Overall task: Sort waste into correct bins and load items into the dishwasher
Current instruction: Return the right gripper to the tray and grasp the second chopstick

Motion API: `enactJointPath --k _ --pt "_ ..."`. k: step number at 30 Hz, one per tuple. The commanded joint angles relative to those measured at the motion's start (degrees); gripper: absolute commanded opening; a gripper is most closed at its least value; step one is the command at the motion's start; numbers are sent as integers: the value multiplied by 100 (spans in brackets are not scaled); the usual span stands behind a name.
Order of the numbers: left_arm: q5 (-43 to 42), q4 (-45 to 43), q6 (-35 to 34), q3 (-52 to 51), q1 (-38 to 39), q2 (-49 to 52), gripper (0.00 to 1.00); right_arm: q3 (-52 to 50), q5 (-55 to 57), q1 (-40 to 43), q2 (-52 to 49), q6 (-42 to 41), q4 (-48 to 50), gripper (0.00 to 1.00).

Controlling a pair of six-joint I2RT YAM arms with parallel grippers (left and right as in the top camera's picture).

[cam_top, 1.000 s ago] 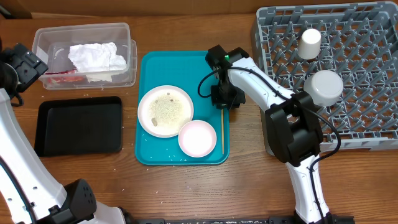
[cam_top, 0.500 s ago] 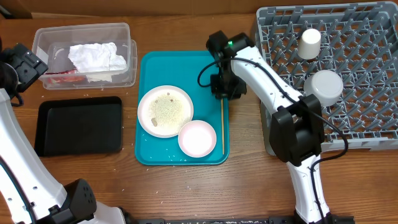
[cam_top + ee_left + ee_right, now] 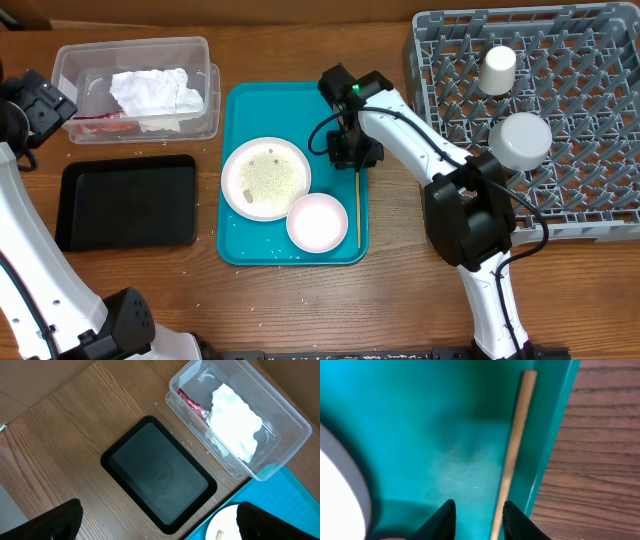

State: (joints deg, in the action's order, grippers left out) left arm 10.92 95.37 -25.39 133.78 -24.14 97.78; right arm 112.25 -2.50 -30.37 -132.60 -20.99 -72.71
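Sauce packet (image 3: 192, 403) half under napkin (image 3: 233, 423)

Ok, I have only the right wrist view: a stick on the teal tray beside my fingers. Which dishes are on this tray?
Observer: Two, both left of the stick: a large plate with rice, and a small plate.
Operator: What is already loaded?
Observer: A cup and a bowl, in the rack.
Operator: And the other waste?
Observer: A napkin and a red packet lie in the clear tub.
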Motion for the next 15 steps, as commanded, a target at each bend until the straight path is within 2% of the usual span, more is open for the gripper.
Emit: enactJointPath --k 1,15 --pt "-24 -2 -55 -2 -22 -68 100 -31 295 22 133 -46 66 33" --pt "-24 -2 -55 -2 -22 -68 100 -483 330 11 131 -31 503 34"
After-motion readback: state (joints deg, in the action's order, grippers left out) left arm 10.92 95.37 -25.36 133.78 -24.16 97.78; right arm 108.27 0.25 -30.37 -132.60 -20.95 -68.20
